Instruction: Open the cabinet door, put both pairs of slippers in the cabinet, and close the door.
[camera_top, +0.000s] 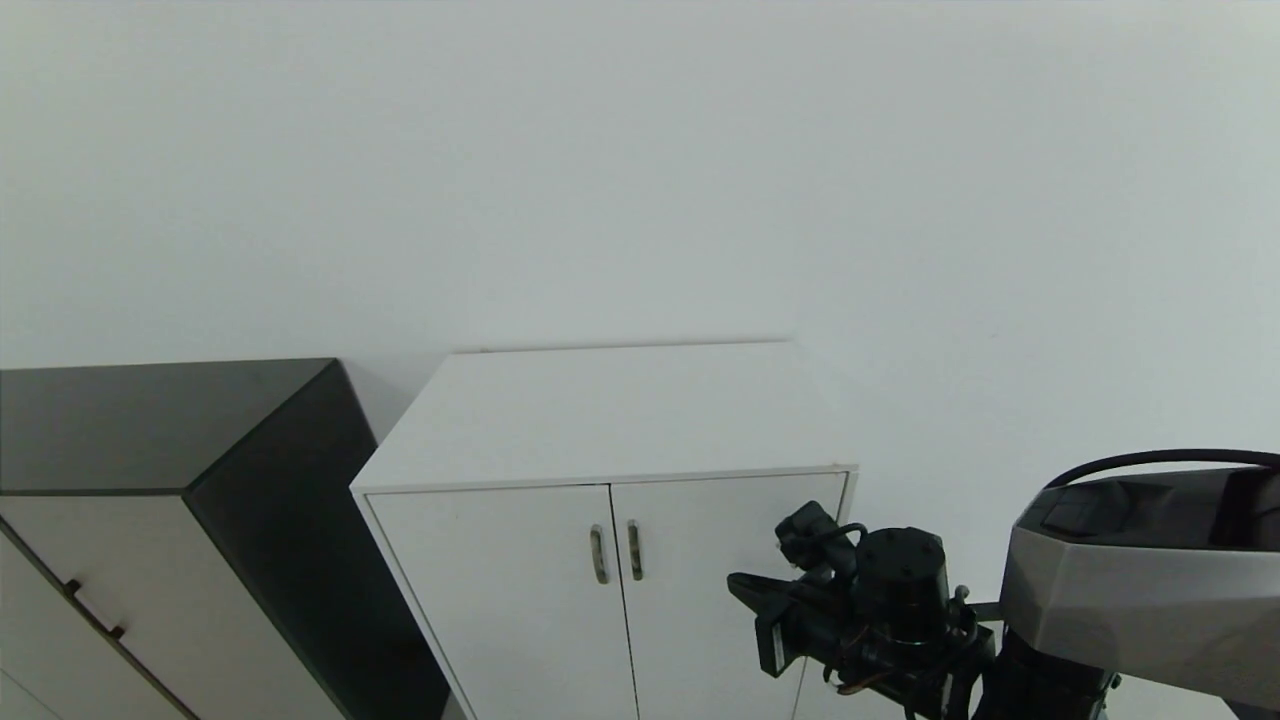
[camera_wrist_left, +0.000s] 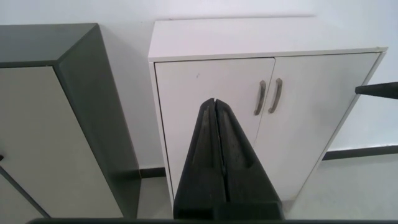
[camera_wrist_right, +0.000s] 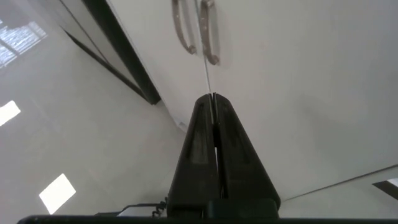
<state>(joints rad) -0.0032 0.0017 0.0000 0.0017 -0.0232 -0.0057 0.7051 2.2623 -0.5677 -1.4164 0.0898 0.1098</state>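
I see the closed white cabinet (camera_top: 600, 420); my left gripper (camera_wrist_left: 215, 102) and right gripper (camera_wrist_right: 212, 98) face it, each pinched fully together.

Right arm (camera_top: 890, 610) low, jaws pressed together; left jaws together too, seemingly pointing forward.

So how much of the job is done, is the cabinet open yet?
Not yet. Nothing looks done: both doors of the cabinet are shut. In hand: the right gripper, shut and empty, points at the cabinet near the handles; the left gripper is shut too. Left: opening a door, putting the slippers in, closing it.
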